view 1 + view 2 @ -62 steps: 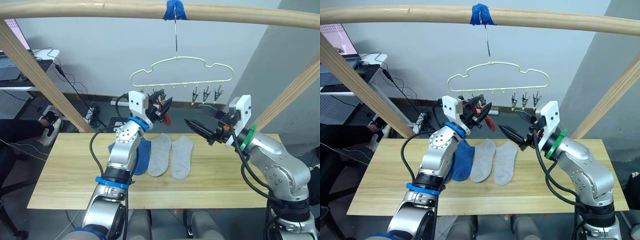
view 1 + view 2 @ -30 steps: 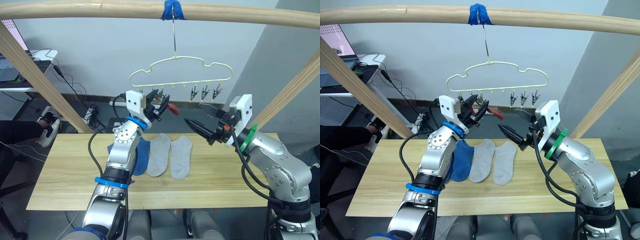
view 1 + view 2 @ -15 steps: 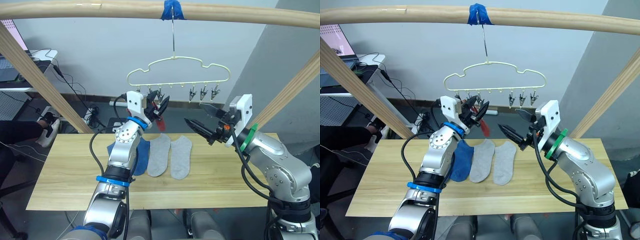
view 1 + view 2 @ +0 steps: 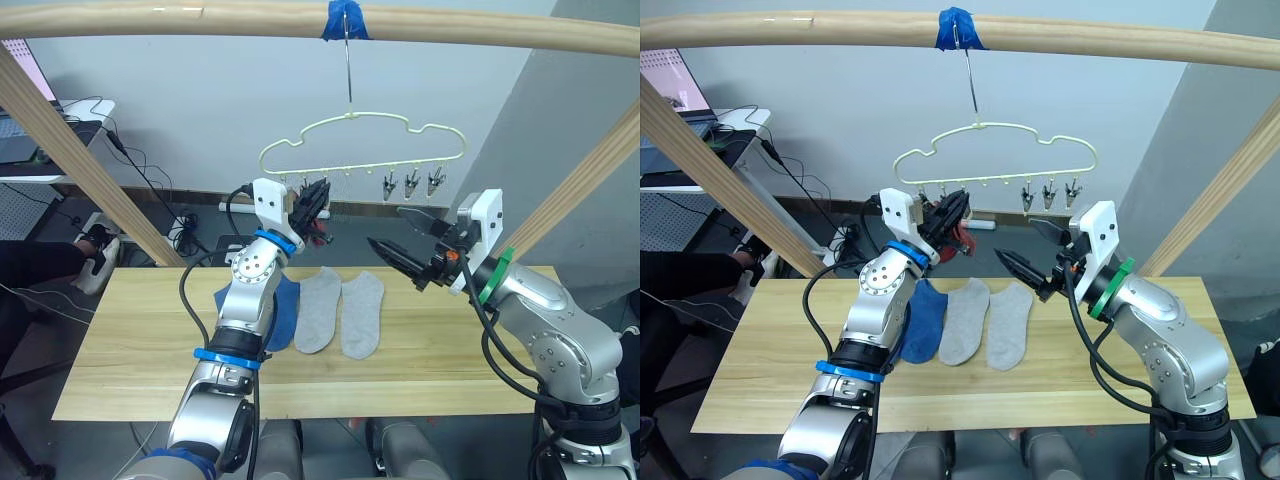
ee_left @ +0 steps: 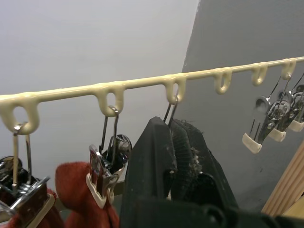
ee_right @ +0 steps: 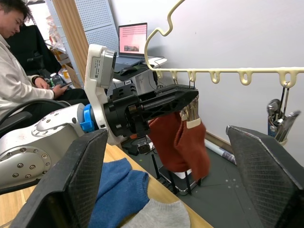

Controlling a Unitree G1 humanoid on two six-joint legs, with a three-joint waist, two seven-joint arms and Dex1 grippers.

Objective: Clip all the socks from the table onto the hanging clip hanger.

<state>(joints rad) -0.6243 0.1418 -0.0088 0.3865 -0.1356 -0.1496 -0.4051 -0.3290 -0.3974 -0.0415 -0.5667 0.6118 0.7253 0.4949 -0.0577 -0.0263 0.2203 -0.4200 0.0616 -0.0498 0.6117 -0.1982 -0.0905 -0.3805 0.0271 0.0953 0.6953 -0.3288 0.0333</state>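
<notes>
Left gripper at the clip hanger, right gripper waiting open

The table (image 4: 130, 370) carries two blue socks (image 4: 282, 312) and two grey socks (image 4: 320, 308) below both grippers. The clip hanger (image 4: 362, 142) hangs above; rust-red socks (image 6: 178, 137) dangle from its clips, just beside the left gripper (image 6: 183, 97), whose fingers are pressed together around a metal clip (image 5: 170, 110), probably squeezing it. The right gripper (image 4: 398, 238) hovers spread wide, empty, apart from the hanger.
</notes>
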